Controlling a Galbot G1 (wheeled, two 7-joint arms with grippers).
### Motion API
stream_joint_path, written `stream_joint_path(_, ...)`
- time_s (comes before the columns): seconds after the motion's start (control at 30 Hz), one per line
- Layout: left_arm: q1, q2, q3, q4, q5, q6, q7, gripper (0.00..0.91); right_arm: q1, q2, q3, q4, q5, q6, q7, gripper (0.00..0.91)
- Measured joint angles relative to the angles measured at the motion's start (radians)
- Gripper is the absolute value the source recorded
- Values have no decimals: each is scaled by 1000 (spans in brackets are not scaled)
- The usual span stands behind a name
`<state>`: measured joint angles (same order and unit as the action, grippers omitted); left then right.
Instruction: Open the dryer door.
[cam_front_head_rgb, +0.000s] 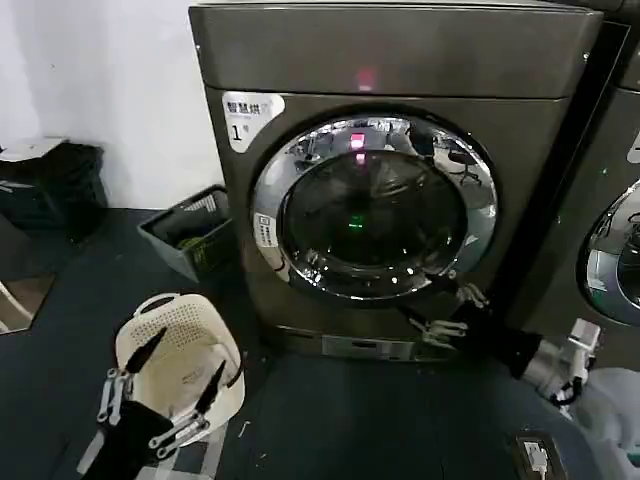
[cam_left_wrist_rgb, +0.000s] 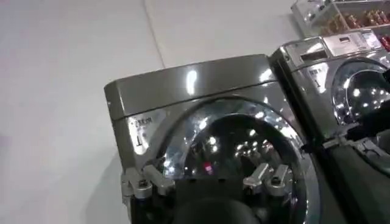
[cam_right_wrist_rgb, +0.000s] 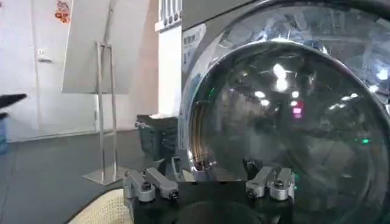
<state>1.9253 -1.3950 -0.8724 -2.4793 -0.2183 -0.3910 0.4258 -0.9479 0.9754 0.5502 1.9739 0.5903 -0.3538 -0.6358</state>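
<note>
Dark floor; round chrome-rimmed dryer door closed; right tool apart at rim; left tool apart.

The dryer is a tall dark grey-brown metallic front-loader standing on the floor, with a white "1" label at its upper left and a small red light glowing on its top panel; the dryer door, round, chrome-rimmed, dark-glassed, sits shut against the front.

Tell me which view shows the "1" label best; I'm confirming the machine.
The head view: the label faces the camera, above the door. The left wrist view shows it small and glared; the right wrist view shows it edge-on.
</note>
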Motion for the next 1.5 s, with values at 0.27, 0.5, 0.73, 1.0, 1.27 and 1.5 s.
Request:
stream_joint_path(0.27,3,-20,-1,-6,14,0,0,907,100,8,-114,-71,-1,25,49,907)
stream_joint_path(0.5,4,-30,3,-10,22,0,0,907,176,16,-217,-124,-3,38,63,907)
stream_joint_path(0.73,4,-35,5,-10,27,0,1,907,252,32,-299,-184,-7,42,65,907)
stream_joint_path(1.0,3,-43,5,-10,31,0,1,907,334,53,-367,-242,-8,45,78,907)
stream_joint_path(1.27,1,-46,3,-10,34,0,1,907,397,71,-424,-283,-8,54,99,907)
stream_joint_path(1.5,0,-49,3,-10,34,0,1,907,429,86,-474,-305,-11,66,119,907)
